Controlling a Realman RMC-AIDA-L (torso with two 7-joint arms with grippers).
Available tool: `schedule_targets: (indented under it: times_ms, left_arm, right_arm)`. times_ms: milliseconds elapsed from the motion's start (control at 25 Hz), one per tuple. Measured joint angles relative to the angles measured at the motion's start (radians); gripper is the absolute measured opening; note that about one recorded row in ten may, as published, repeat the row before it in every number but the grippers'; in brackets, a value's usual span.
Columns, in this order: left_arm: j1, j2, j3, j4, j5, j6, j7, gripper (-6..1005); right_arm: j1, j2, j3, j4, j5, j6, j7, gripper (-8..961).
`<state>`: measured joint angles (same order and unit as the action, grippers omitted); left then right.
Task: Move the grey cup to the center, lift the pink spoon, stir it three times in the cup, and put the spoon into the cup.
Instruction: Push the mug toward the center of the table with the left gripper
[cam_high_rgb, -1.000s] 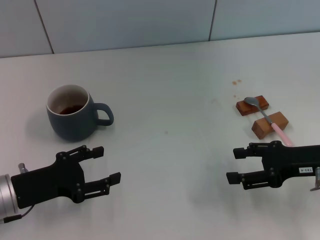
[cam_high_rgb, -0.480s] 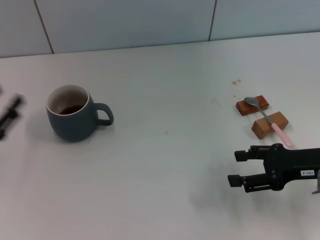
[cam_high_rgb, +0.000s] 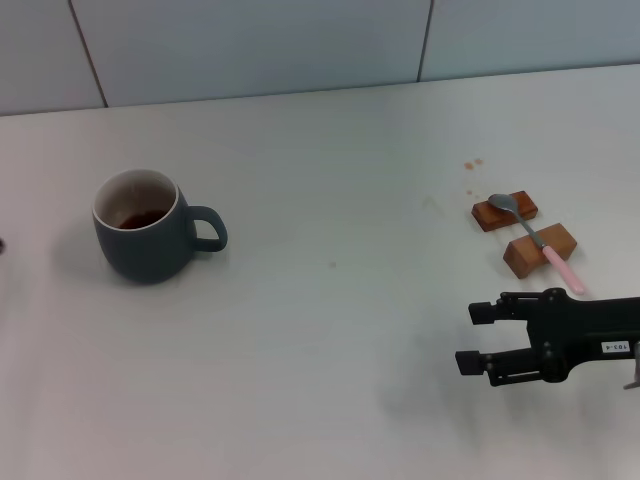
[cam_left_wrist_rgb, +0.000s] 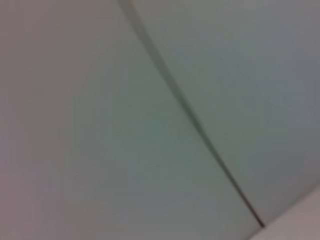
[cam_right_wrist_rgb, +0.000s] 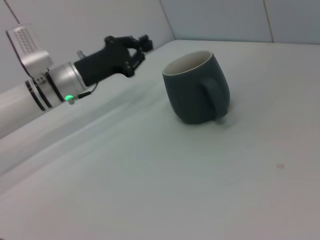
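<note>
The grey cup (cam_high_rgb: 145, 228) stands at the left of the table with dark liquid inside, its handle towards the middle; it also shows in the right wrist view (cam_right_wrist_rgb: 196, 89). The pink spoon (cam_high_rgb: 535, 238) lies across two brown wooden blocks at the right. My right gripper (cam_high_rgb: 470, 338) is open and empty, low over the table just in front of the spoon. My left gripper (cam_right_wrist_rgb: 142, 49) shows in the right wrist view, closing and empty, raised to the left of the cup; in the head view it is off the left edge.
The two wooden blocks (cam_high_rgb: 505, 211) (cam_high_rgb: 540, 250) hold the spoon off the white table (cam_high_rgb: 330, 300). Small brown stains (cam_high_rgb: 470, 165) lie behind them. A tiled wall (cam_high_rgb: 300, 40) runs along the back; the left wrist view shows the wall (cam_left_wrist_rgb: 150, 125) and a corner of the table.
My left arm has swung from the front left of the table up and out past the left edge of the head view. The right gripper has barely shifted. Cup and spoon are unmoved.
</note>
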<state>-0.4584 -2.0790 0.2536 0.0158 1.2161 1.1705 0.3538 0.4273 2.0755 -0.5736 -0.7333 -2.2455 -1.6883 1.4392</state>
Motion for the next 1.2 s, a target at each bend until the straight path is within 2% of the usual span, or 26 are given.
schedule_targets:
  times_ms: [160,320,360,520,920,1200]
  left_arm:
    - [-0.038,-0.001,0.003,-0.046,0.009,-0.029,0.114,219]
    - [-0.050,-0.001,0.009,-0.053,0.038,-0.035,0.125,145]
    - [-0.061,-0.001,0.011,-0.054,0.085,-0.038,0.124,127]
    - [-0.075,-0.001,0.011,-0.059,0.149,-0.042,0.119,-2]
    - [-0.106,0.000,0.019,-0.076,0.210,-0.085,0.118,9]
    - [-0.143,0.000,0.094,-0.124,0.217,-0.079,0.117,17]
  right_arm:
    - [0.005,-0.001,0.000,0.000,0.000,0.000,0.009,827]
    - [0.007,-0.001,-0.001,-0.001,0.000,-0.001,0.011,827]
    - [0.007,-0.001,-0.001,-0.001,0.000,-0.001,0.011,827]
    - [0.007,-0.002,-0.002,-0.001,0.000,-0.001,0.012,826]
    - [0.007,-0.002,-0.002,-0.001,0.000,-0.001,0.015,826]
    - [0.008,-0.002,-0.025,0.000,0.000,0.005,0.024,826]
